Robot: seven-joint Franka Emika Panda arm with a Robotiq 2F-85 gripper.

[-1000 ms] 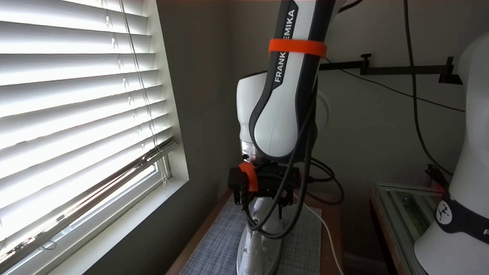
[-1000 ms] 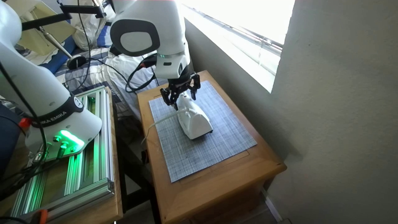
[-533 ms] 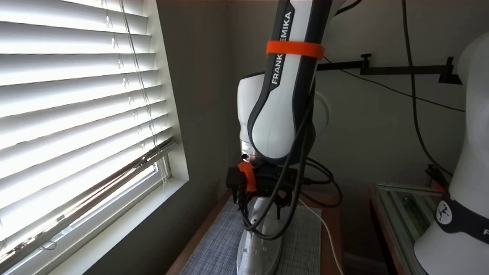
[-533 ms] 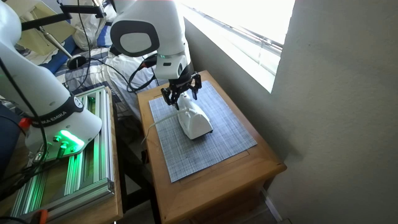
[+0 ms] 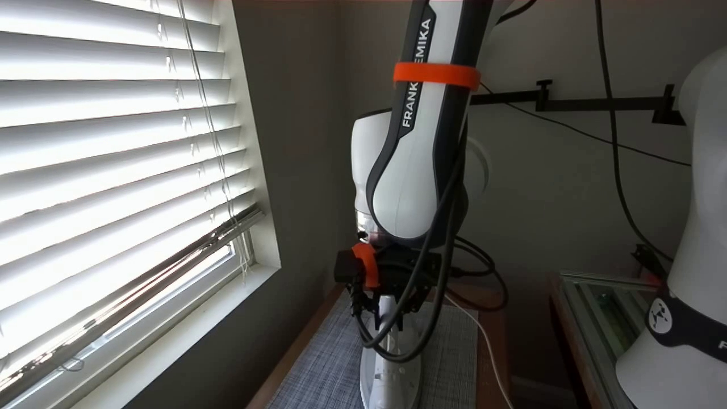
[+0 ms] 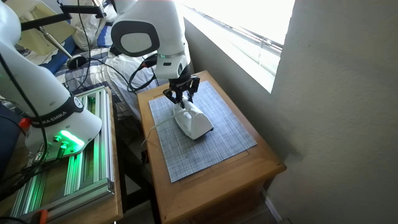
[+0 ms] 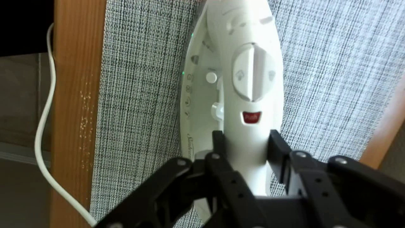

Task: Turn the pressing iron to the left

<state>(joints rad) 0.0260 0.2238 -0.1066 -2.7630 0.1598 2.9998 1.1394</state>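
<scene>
Directly over the pressing iron (image 7: 234, 104), the gripper (image 7: 246, 134) points down, and its two fingers (image 7: 219, 142) stand one at each side of the arched handle (image 7: 248, 158). The long axis of the iron runs between them and almost straight up the wrist view, so the iron lies under the gripper and not beside it. On this relation, I think, the coming turn depends: the fingers stand across the axis, so a rotation of the gripper should carry the whole iron with it. The gap between them is narrow, only as wide as the handle, and both seem to touch it, so I take the iron as held; how firmly, one does not see.

Farther out, the iron rests on the grey mat (image 6: 227, 143), and its blunt rear end (image 6: 200, 126) faces us in an exterior view. The white cord (image 7: 37, 142) passes over the edge of the wooden table (image 6: 217, 180), on the side of the robot base (image 6: 67, 126), and it may drag a little during the turn. Which way "left" is meant, I cannot judge.
</scene>
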